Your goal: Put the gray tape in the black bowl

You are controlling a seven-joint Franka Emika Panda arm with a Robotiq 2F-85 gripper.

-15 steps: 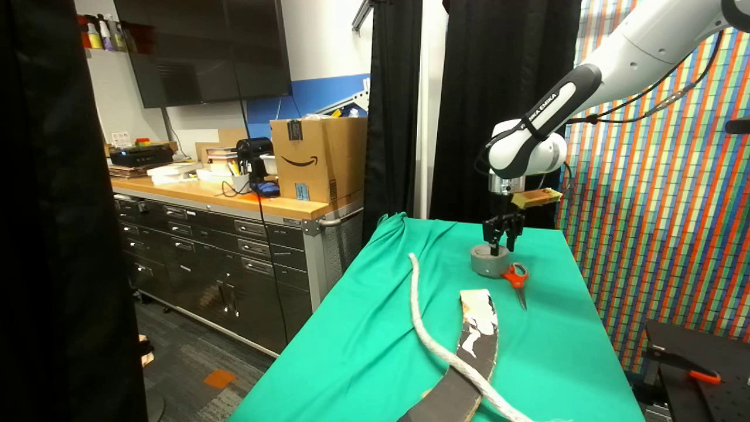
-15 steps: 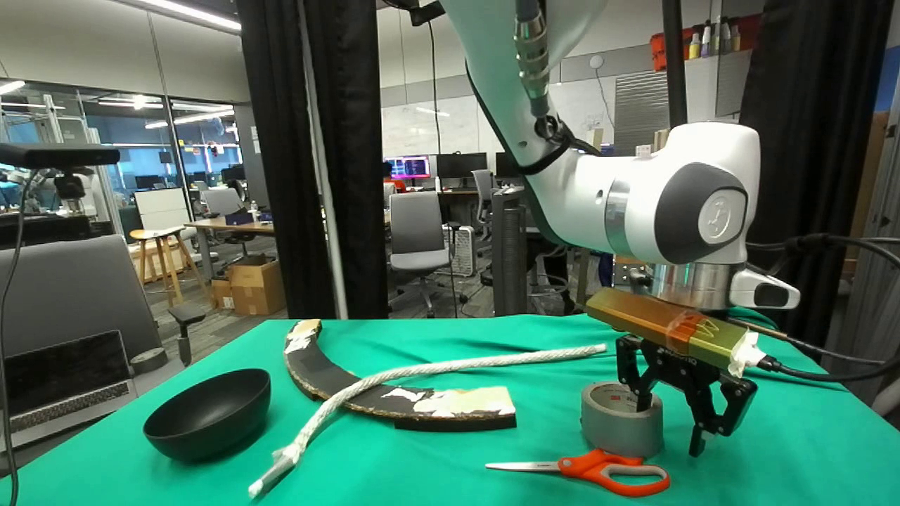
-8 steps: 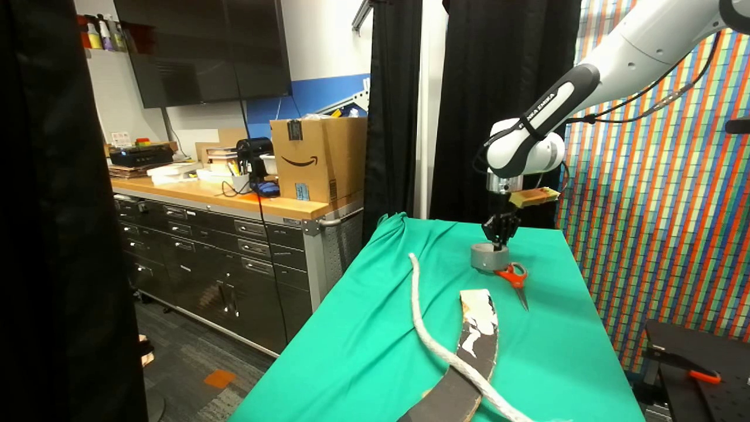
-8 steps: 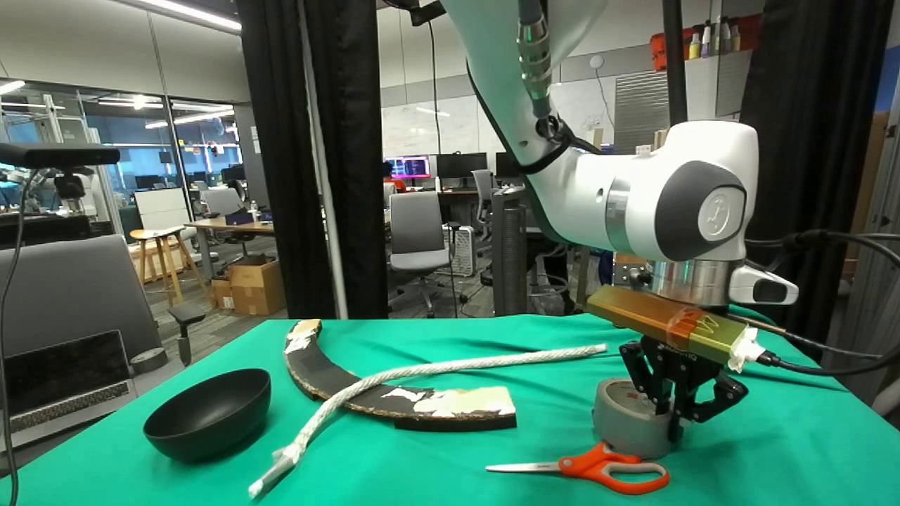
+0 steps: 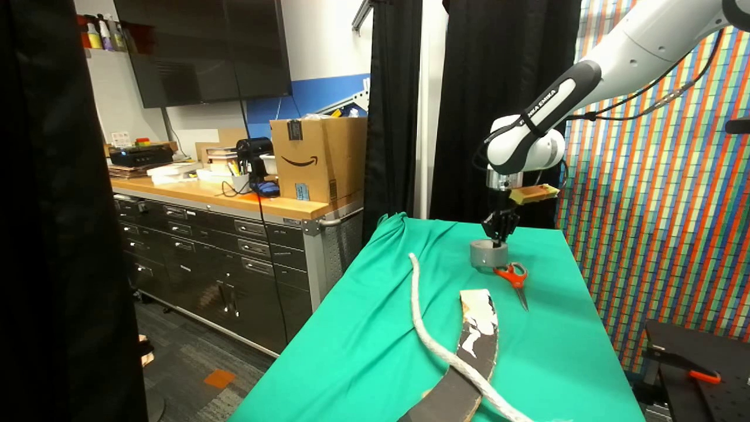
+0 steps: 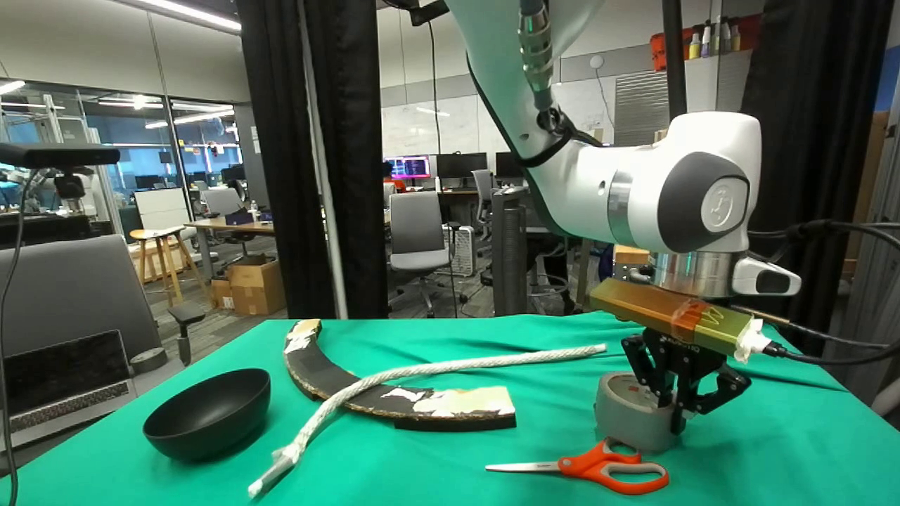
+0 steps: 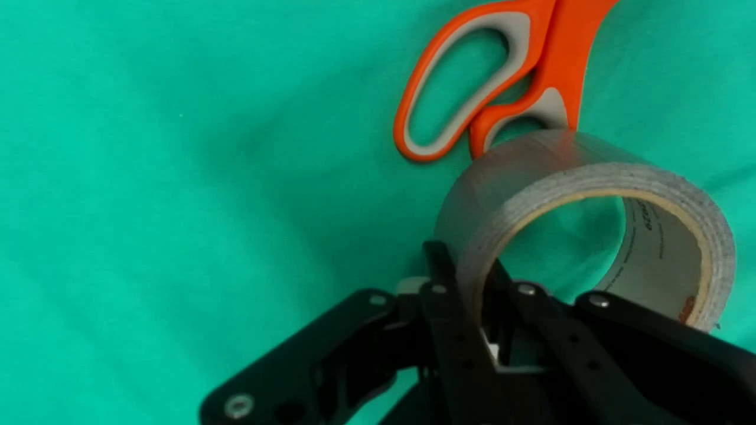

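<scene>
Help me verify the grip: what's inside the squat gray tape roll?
Inside the roll: one black gripper finger, the pale, printed inner wall, and green cloth through the hole. The wall behind that finger is covered.

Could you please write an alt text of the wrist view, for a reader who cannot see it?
The robot's black fingers pinch the wall of a gray tape roll, one inside its centre hole and one outside. Orange-handled scissors, cut off by the picture's top edge and partly hidden by the roll, lie on green cloth.
</scene>
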